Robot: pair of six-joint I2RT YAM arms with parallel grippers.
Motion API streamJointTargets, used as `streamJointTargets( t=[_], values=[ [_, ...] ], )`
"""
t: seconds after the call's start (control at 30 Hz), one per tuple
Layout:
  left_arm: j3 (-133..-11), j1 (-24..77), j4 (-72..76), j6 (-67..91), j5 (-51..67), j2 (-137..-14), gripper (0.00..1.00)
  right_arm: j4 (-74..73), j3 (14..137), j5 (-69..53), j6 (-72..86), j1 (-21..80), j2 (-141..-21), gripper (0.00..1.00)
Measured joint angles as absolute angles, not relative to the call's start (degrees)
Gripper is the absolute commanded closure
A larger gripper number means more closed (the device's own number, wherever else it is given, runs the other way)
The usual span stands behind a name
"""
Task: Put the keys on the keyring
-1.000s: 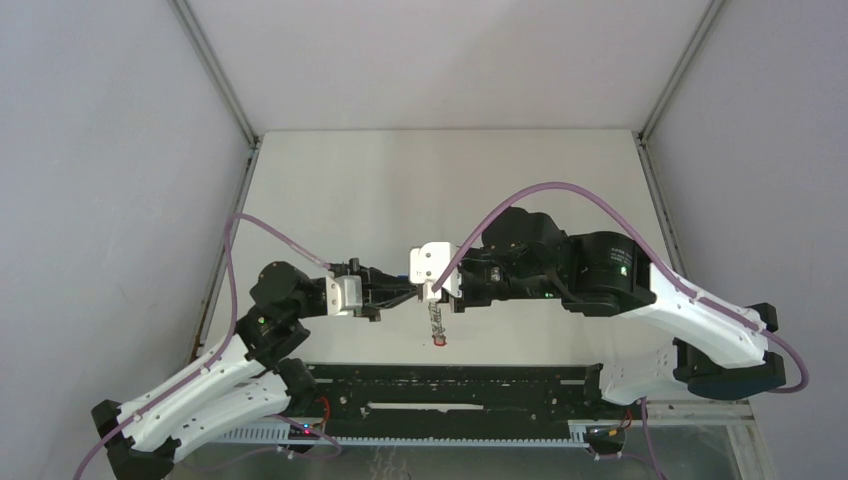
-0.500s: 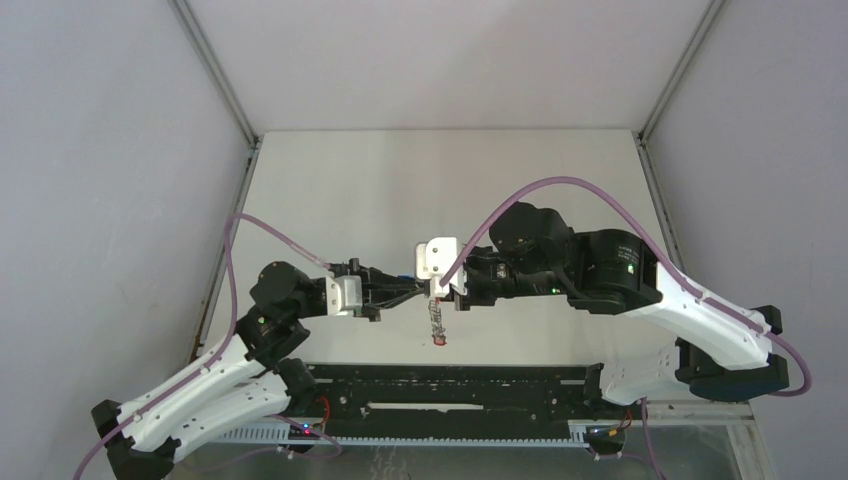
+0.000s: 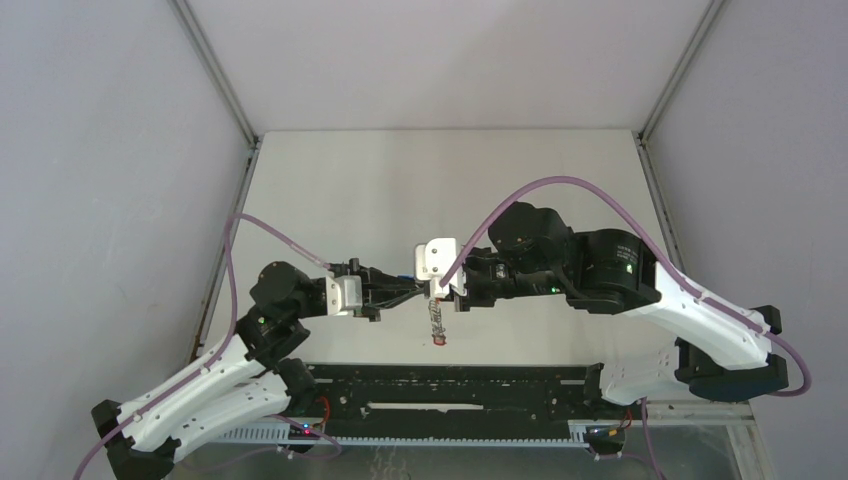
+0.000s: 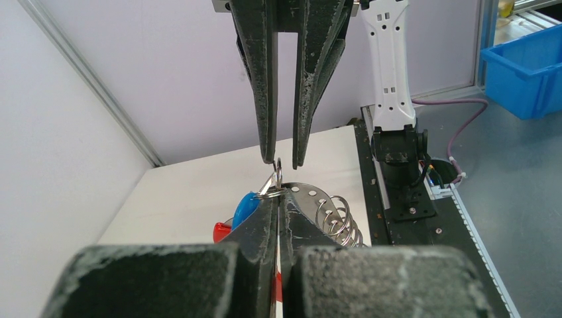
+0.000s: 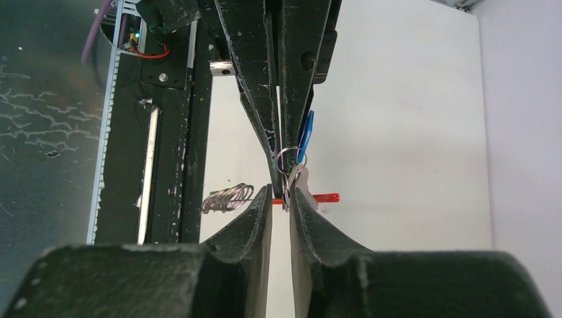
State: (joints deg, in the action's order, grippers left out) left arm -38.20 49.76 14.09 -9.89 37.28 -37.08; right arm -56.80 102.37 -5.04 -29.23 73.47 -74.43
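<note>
So the left gripper (image 4: 278, 199) is clamped tight on the small ring (image 4: 278, 177) of the blue-tagged key (image 4: 247, 207), steadying it mid-air for threading, I'd guess. The right gripper (image 5: 281, 199) sits a sliver apart around it, can't tell if it's gripping. The keyring (image 3: 437, 322) hangs in mid-air at their 6 o'clock.
</note>
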Motion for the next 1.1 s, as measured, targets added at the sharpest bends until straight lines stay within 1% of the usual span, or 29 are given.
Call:
streamJointTargets(
  t=[0.3,0.6,0.73,0.77,0.8,0.87,0.97,1.03,1.1],
  values=[
    [-38.20,49.76,14.11,-9.89,37.30,-37.08,1.00,-56.77,102.10,-5.04,-29.26,73.19,-74.98,0.80],
    [-38.20,49.76,14.04,-9.89,37.63,-37.08,1.00,-56.73,102.02,-5.04,-29.28,73.10,-75.11,1.00],
    [-38.20,49.76,14.04,-9.89,37.60,-37.08,0.99,-56.05,101.47,-5.13,-29.26,73.10,-74.76,1.00],
    [-38.20,49.76,14.04,-9.87,37.56,-37.08,0.98,-55.55,100.97,-5.21,-29.26,73.10,-74.46,1.00],
    [-38.20,49.76,14.02,-9.85,37.50,-37.08,0.93,-55.11,100.49,-5.28,-29.26,73.10,-74.15,1.00],
    [-38.20,49.76,13.98,-9.65,37.28,-37.08,0.80,-53.39,98.74,-5.56,-29.10,72.75,-73.10,1.00],
    [-38.20,49.78,13.41,-9.43,36.97,-37.06,0.68,-50.81,95.88,-6.74,-28.14,71.35,-71.16,1.00],
    [-38.28,49.82,12.25,-9.63,36.51,-36.88,0.63,-49.80,94.17,-7.90,-27.11,69.89,-69.69,1.00],
    [-38.37,49.82,10.02,-10.61,36.40,-36.29,0.62,-49.04,92.68,-9.15,-26.04,68.47,-68.27,1.00]
  ],
)
